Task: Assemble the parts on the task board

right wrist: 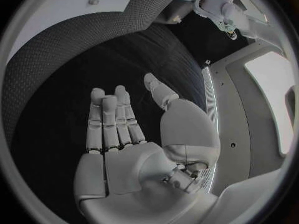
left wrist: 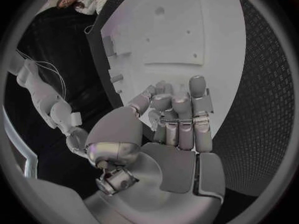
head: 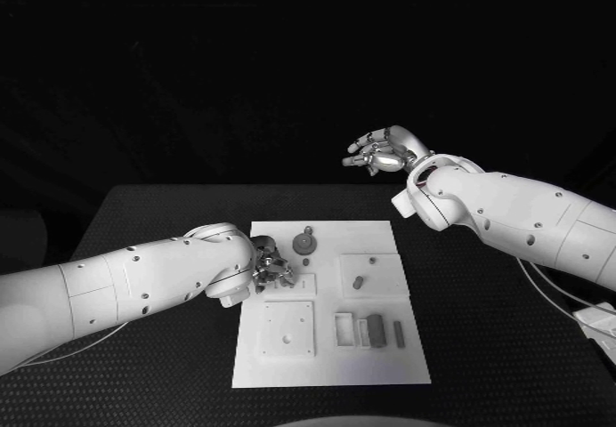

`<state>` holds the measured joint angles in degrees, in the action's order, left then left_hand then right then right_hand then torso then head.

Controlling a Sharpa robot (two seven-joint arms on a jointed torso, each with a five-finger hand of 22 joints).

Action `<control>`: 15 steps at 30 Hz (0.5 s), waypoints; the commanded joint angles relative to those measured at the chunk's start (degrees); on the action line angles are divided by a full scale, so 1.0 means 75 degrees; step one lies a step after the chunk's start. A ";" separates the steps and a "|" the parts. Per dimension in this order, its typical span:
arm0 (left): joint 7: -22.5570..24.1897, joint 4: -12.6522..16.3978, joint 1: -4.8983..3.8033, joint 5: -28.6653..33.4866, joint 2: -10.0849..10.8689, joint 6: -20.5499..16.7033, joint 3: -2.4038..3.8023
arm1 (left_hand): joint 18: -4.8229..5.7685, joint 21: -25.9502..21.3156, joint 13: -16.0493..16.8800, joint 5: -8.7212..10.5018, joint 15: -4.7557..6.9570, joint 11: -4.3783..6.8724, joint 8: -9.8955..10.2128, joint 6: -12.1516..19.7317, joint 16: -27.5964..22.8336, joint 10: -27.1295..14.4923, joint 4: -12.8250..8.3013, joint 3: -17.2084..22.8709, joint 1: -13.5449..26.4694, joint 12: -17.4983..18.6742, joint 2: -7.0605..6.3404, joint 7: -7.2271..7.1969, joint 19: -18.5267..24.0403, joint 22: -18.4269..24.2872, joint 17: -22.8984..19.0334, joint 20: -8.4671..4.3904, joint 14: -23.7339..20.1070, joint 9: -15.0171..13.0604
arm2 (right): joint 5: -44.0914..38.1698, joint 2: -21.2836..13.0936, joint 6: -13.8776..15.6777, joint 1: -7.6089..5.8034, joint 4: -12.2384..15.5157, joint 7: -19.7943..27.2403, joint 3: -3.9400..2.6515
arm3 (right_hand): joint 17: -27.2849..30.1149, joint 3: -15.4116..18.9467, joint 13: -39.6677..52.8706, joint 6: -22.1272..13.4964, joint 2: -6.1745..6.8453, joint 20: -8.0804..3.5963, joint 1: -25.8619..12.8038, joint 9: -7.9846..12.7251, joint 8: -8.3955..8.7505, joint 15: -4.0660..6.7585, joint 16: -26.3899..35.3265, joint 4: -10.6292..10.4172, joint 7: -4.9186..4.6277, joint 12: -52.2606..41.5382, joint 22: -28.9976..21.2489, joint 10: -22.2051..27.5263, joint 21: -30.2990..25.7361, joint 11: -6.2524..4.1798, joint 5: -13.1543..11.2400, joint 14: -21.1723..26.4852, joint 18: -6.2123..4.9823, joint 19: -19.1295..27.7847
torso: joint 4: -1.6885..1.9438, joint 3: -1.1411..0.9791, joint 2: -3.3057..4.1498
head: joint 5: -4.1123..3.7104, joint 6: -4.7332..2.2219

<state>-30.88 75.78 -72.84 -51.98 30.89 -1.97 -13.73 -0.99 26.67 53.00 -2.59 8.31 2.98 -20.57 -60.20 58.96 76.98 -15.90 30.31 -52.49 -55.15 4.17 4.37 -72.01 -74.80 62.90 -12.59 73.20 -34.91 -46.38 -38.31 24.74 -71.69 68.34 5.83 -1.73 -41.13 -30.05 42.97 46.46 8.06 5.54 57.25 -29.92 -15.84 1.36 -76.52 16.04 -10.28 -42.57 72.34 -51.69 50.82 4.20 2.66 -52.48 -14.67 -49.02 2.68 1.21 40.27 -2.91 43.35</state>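
Observation:
The white task board lies mid-table. On it are a round grey part, a small piece on a raised square, a square plate and slotted holders with a thin piece beside them. My left hand hovers at the board's left edge, above a small block. Its fingers are curled in over the board, most likely around a part. My right hand is raised beyond the table's far edge, with fingers half curled and nothing in it.
The black table runs wide on both sides of the board. My right forearm crosses above the table's right side. A cable trails near the right edge.

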 commanded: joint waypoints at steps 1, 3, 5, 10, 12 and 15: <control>0.0004 -0.0005 0.0010 -0.0288 -0.0030 0.0113 0.0006 | -0.0097 0.0005 -0.0012 -0.0028 0.0078 0.0169 -0.0005 -0.0419 0.0047 -0.0198 -0.0024 0.0080 0.0002 -0.0029 0.0062 -0.0290 -0.0032 -0.0012 -0.0018 -0.0103 -0.0109 -0.0008 | 0.0019 0.0009 -0.0131 -0.0007 0.0011 0.0110 -0.0005 | 0.0012 -0.0004 -0.0015 -0.0008 -0.0057 0.0015 0.0021 0.0006 0.0025 0.0000 0.0045 0.0022 -0.0058 0.0041 -0.0009 -0.0010 -0.0053 0.0056 0.0029 0.0002 -0.0044 0.0018 | -0.0004 -0.0010 0.0005 | -0.0016 0.0017; -0.0001 -0.0024 0.0013 -0.0288 -0.0036 0.0137 0.0006 | -0.0096 0.0004 -0.0017 -0.0029 0.0076 0.0169 -0.0003 -0.0421 0.0054 -0.0199 -0.0024 0.0080 0.0006 -0.0030 0.0060 -0.0290 -0.0031 -0.0016 -0.0030 -0.0104 -0.0113 -0.0009 | 0.0019 0.0006 -0.0128 -0.0007 0.0014 0.0114 -0.0006 | 0.0014 -0.0004 -0.0023 -0.0008 -0.0058 0.0015 0.0021 0.0006 0.0025 -0.0001 0.0046 0.0022 -0.0059 0.0041 -0.0010 -0.0011 -0.0054 0.0056 0.0029 0.0002 -0.0044 0.0018 | -0.0004 -0.0003 0.0000 | -0.0013 0.0019; -0.0007 -0.0036 0.0016 -0.0292 -0.0049 0.0148 0.0006 | -0.0094 0.0003 -0.0022 -0.0028 0.0075 0.0169 -0.0002 -0.0424 0.0060 -0.0199 -0.0026 0.0080 0.0009 -0.0030 0.0055 -0.0291 -0.0029 -0.0020 -0.0040 -0.0106 -0.0117 -0.0010 | 0.0019 0.0004 -0.0128 -0.0007 0.0015 0.0118 -0.0006 | 0.0016 -0.0002 -0.0034 -0.0009 -0.0056 0.0016 0.0021 0.0006 0.0025 -0.0001 0.0048 0.0023 -0.0059 0.0042 -0.0011 -0.0013 -0.0056 0.0057 0.0029 0.0001 -0.0044 0.0017 | -0.0001 -0.0002 -0.0002 | -0.0006 0.0027; 0.0010 -0.0058 0.0041 -0.0440 -0.0068 0.0169 0.0006 | -0.0083 -0.0004 -0.0050 -0.0028 0.0069 0.0185 -0.0022 -0.0492 0.0105 -0.0200 0.0005 0.0063 0.0066 -0.0039 0.0038 -0.0308 -0.0029 -0.0039 -0.0107 -0.0111 -0.0131 -0.0029 | -0.0116 0.0008 -0.0110 -0.0007 0.0046 0.0019 -0.0007 | 0.0024 0.0005 -0.0068 -0.0014 -0.0053 0.0020 0.0014 0.0007 0.0025 -0.0003 0.0055 0.0019 -0.0061 0.0045 -0.0015 -0.0015 -0.0063 0.0059 0.0029 0.0001 -0.0044 0.0017 | -0.0004 -0.0006 -0.0001 | 0.0006 0.0036; 0.0013 -0.0077 0.0057 -0.0468 -0.0080 0.0203 0.0006 | -0.0082 -0.0008 -0.0062 -0.0029 0.0069 0.0194 -0.0028 -0.0516 0.0124 -0.0199 0.0012 0.0065 0.0078 -0.0043 0.0029 -0.0318 -0.0031 -0.0046 -0.0135 -0.0116 -0.0136 -0.0037 | -0.0146 0.0006 -0.0108 -0.0006 0.0059 0.0011 -0.0007 | 0.0029 0.0016 -0.0097 -0.0019 -0.0051 0.0024 -0.0007 0.0007 0.0026 -0.0004 0.0053 0.0006 -0.0063 0.0043 -0.0017 -0.0020 -0.0065 0.0060 0.0028 -0.0008 -0.0044 0.0008 | -0.0005 -0.0005 0.0000 | 0.0007 0.0039; 0.0012 -0.0101 0.0073 -0.0468 -0.0097 0.0217 0.0006 | -0.0077 -0.0014 -0.0086 -0.0031 0.0071 0.0215 -0.0044 -0.0572 0.0166 -0.0196 0.0038 0.0070 0.0107 -0.0054 0.0004 -0.0340 -0.0037 -0.0061 -0.0195 -0.0125 -0.0147 -0.0053 | -0.0146 0.0009 -0.0099 -0.0006 0.0059 0.0010 -0.0007 | 0.0030 0.0021 -0.0111 -0.0019 -0.0050 0.0024 -0.0015 0.0007 0.0026 -0.0004 0.0052 0.0003 -0.0063 0.0042 -0.0018 -0.0023 -0.0065 0.0060 0.0028 -0.0013 -0.0044 0.0003 | -0.0006 -0.0003 0.0001 | 0.0010 0.0053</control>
<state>-30.94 75.08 -72.36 -54.38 30.38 -1.48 -13.69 -0.98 26.67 52.38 -2.63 8.31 3.18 -20.79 -60.41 59.90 76.78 -16.00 30.81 -52.01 -55.31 4.13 4.19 -71.77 -74.93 61.50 -12.84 73.18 -35.21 -46.58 -38.29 24.56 -71.69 68.69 5.77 -1.74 -40.98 -30.05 42.19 46.35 8.07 5.54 57.26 -29.92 -15.84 1.26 -76.48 16.04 -10.37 -42.57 72.28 -51.91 50.48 4.41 2.66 -52.39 -14.65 -49.02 2.65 1.18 40.28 -2.85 43.68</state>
